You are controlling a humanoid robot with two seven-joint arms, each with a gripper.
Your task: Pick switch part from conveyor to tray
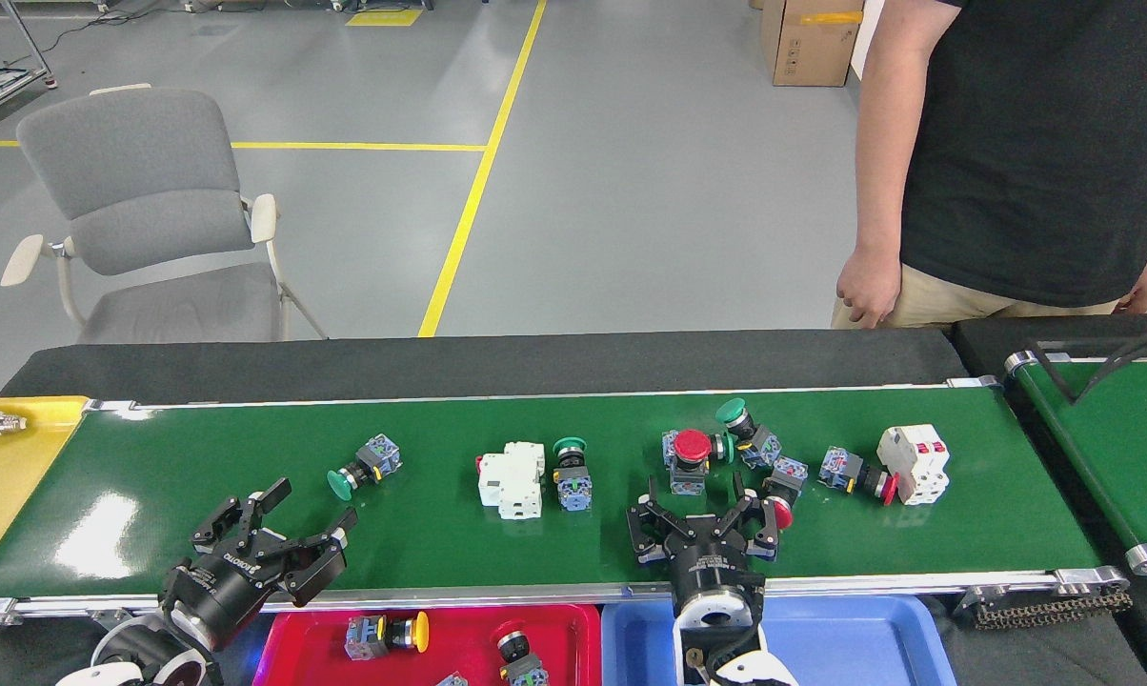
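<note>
Several switch parts lie on the green conveyor (pixel 535 543): a green-capped one (pixel 362 469) at the left, a white breaker (pixel 512 478) beside another green-capped switch (pixel 571 469), and a cluster further right with a red-capped switch (pixel 690 457). My left gripper (pixel 316 503) hangs open over the belt's near edge, below and left of the leftmost switch. My right gripper (pixel 702 505) is open just in front of the cluster, its right finger beside a red-capped switch (pixel 781 497). The red tray (pixel 559 634) below holds a yellow-capped switch (pixel 388 634) and a red-capped one (pixel 514 653).
A blue tray (pixel 850 638) sits right of the red one, a yellow tray (pixel 11 467) at the belt's left end. A narrower green belt (pixel 1107 448) stands at the right. A person (pixel 1012 162) stands behind the far right; a grey chair (pixel 145 219) is at back left.
</note>
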